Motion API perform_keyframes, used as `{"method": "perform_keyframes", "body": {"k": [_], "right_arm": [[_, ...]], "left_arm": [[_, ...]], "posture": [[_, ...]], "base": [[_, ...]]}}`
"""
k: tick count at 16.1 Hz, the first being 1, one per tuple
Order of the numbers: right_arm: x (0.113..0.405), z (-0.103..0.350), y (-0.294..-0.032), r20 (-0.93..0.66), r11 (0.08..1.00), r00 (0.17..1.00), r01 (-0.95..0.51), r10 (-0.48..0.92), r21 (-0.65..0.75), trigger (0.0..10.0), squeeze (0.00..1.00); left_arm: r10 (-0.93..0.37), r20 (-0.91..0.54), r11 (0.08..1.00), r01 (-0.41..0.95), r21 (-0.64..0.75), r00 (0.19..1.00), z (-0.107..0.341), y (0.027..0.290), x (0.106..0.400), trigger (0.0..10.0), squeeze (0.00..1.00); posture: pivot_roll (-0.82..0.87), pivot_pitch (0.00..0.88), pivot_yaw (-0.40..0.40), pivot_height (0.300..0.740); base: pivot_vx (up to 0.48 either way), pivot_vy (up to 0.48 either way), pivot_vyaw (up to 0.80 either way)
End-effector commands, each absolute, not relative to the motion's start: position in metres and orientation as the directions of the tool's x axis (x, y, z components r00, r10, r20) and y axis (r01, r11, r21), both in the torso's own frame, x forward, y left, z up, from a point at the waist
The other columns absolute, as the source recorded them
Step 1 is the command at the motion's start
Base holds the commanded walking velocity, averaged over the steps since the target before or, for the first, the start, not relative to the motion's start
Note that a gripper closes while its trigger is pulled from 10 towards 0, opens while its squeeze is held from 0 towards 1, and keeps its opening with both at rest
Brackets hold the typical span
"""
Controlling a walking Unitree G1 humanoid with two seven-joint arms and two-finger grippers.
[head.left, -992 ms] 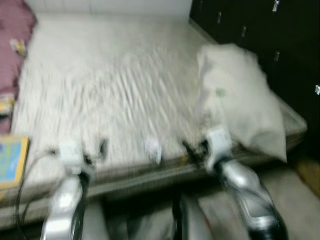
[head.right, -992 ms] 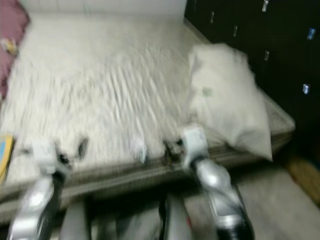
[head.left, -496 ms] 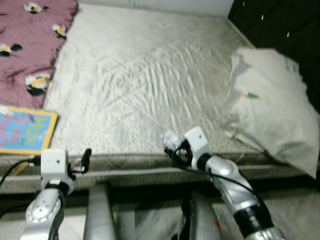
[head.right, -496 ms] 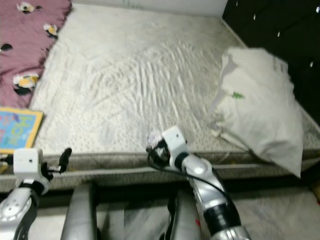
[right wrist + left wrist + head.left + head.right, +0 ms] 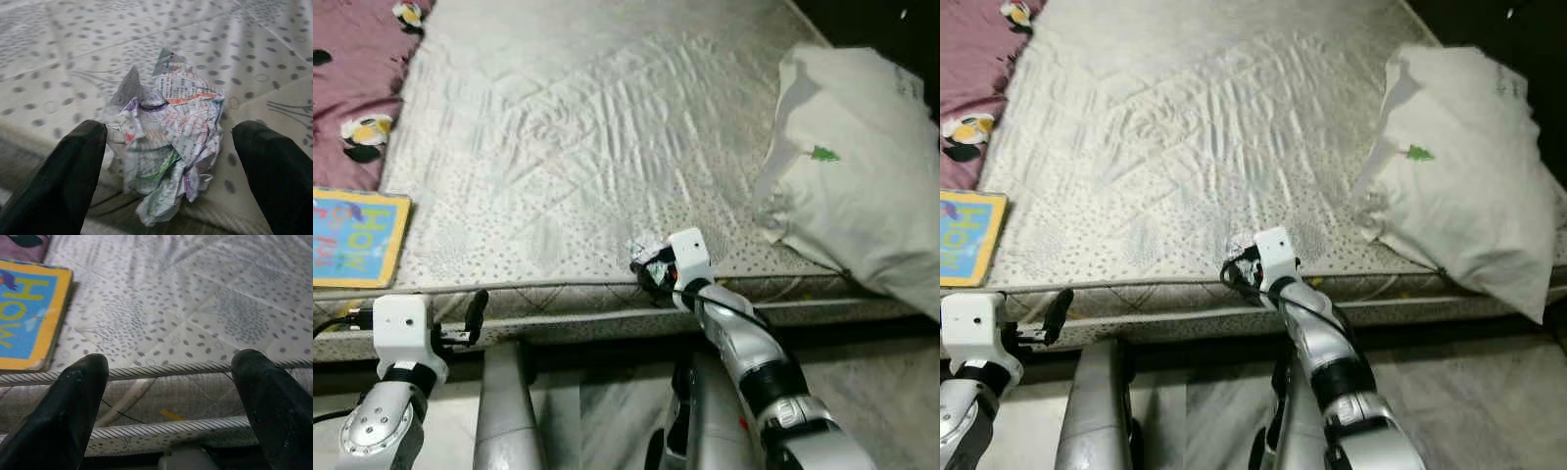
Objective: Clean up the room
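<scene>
A bedroom, seen from above: a bare mattress (image 5: 587, 147) with a grey dotted cover takes most of the view, with a maroon blanket (image 5: 352, 69) on the robot's left, a picture book (image 5: 352, 237) near the front edge and a white pillow (image 5: 862, 166) on the right. The thing to remove seems to be a crumpled paper ball (image 5: 166, 122) — it lies at the very front edge of the mattress, directly ahead of the right gripper (image 5: 168, 161), whose two fingers stand apart on either side of it without touching. The ball has no clear long axis. The left gripper (image 5: 171, 401) is also spread, facing the mattress side near the book — well apart from the paper.
</scene>
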State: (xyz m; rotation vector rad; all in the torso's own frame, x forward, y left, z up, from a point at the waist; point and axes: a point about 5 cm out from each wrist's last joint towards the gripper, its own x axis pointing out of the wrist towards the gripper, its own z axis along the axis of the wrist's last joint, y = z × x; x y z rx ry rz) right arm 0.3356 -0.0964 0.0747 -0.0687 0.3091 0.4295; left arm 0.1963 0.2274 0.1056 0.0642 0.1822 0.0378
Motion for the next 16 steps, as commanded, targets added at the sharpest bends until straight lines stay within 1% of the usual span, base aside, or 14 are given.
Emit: {"method": "perform_keyframes", "body": {"k": [1,4,8,9,10,12,16], "right_arm": [[0.34,0.075,-0.102,-0.296,0.927,0.884,-0.375,0.36,0.008,10.0,0.0],[0.344,0.076,-0.103,-0.284,0.943,0.904,-0.333,0.32,0.001,10.0,0.0],[0.344,0.07,-0.085,-0.32,0.944,0.893,-0.33,0.317,0.013,10.0,0.0],[0.344,0.068,-0.081,-0.333,0.942,0.886,-0.334,0.322,0.022,8.4,0.0],[0.345,0.07,-0.073,-0.328,0.941,0.885,-0.336,0.331,0.042,0.0,0.0],[0.347,0.074,-0.068,-0.317,0.942,0.889,-0.332,0.331,0.053,0.0,0.0],[0.35,0.074,-0.068,-0.318,0.944,0.89,-0.325,0.326,0.058,0.0,0.0]], "left_arm": [[0.03,-0.202,0.998,-0.018,0.065,0.979,0.105,0.223,0.192,10.0,0.0],[0.027,-0.209,0.998,-0.013,0.065,0.977,0.106,0.221,0.189,10.0,0.0],[0.034,-0.218,0.997,-0.019,0.073,0.975,0.106,0.221,0.189,10.0,0.0],[0.035,-0.219,0.997,-0.019,0.074,0.975,0.106,0.22,0.189,10.0,0.0],[0.037,-0.218,0.997,-0.021,0.076,0.975,0.106,0.22,0.19,10.0,0.0],[0.044,-0.213,0.997,-0.027,0.079,0.976,0.107,0.22,0.191,10.0,0.0],[0.055,-0.212,0.996,-0.038,0.083,0.976,0.106,0.219,0.191,10.0,0.0]], "posture": [[0.16,0.252,-0.108,0.517],[0.16,0.256,-0.106,0.517],[0.17,0.256,-0.107,0.517],[0.17,0.254,-0.109,0.517],[0.17,0.25,-0.112,0.517],[0.18,0.246,-0.116,0.517],[0.18,0.241,-0.122,0.517]], "base": [[0.0,0.0,0.0],[0.0,0.0,0.0],[0.0,0.0,0.0],[0.0,0.0,0.0],[0.0,0.0,0.0],[0.0,0.0,0.0],[0.0,0.0,0.0]]}}
